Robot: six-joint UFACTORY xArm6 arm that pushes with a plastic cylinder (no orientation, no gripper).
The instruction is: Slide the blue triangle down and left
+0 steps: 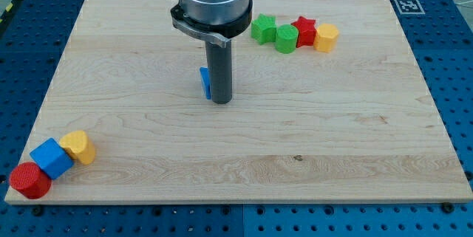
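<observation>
The blue triangle [204, 81] lies near the middle of the wooden board [244, 148], mostly hidden behind the dark rod; only its left edge shows. My tip [222, 101] rests on the board, touching or just beside the triangle's right side. The arm's grey body comes down from the view's top above it.
A green star [263, 28], a green cylinder [287, 38], a red star [304, 30] and a yellow hexagon [326, 37] cluster at the upper right. A red cylinder [30, 180], a blue cube [51, 157] and a yellow block [78, 147] sit at the lower left corner.
</observation>
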